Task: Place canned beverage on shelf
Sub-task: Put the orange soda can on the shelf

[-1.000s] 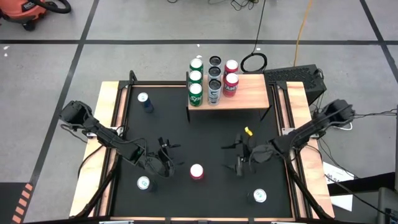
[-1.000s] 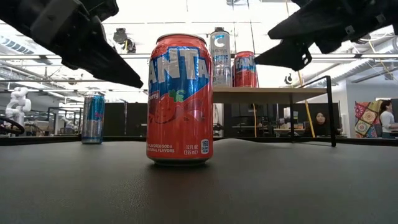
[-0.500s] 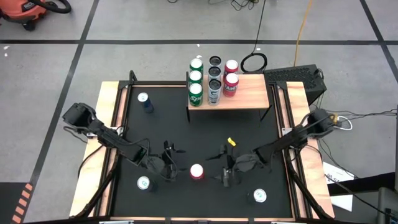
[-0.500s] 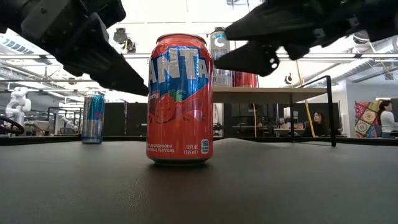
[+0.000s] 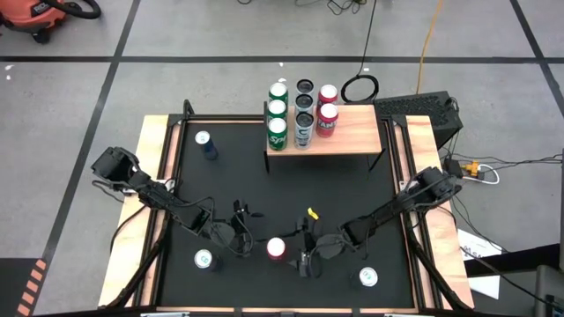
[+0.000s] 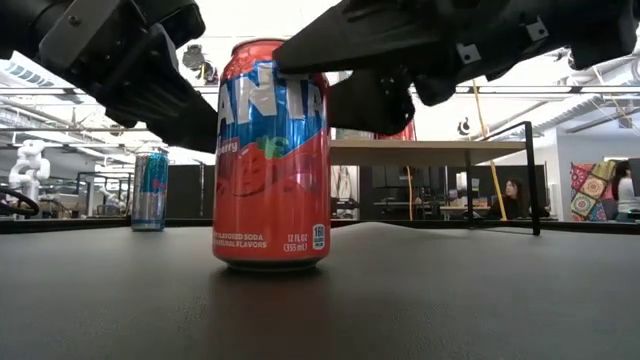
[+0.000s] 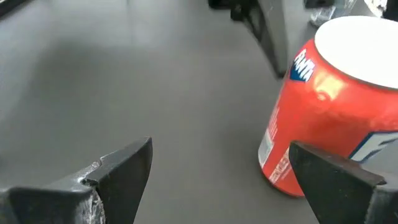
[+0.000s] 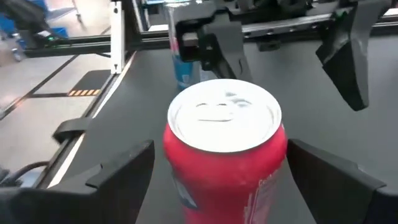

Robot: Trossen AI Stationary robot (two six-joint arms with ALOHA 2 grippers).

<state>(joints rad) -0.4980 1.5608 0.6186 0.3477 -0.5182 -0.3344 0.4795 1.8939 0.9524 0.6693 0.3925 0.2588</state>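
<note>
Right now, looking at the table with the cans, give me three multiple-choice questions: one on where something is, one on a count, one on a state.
1. Where is the red Fanta can?
A. on the shelf
B. on the black mat between the two grippers
C. off the table

2. How many cans stand on the shelf?
A. four
B. eleven
C. eight

3. What is the state of the right gripper?
A. open, fingers either side of the can
B. shut on the can, lifting it
C. out of sight

Answers:
1 B, the high view shows it on the mat, with the left gripper beside it.
2 C, the high view shows three green, three dark, two red.
3 A, the right wrist view shows a gap on the left side.
</note>
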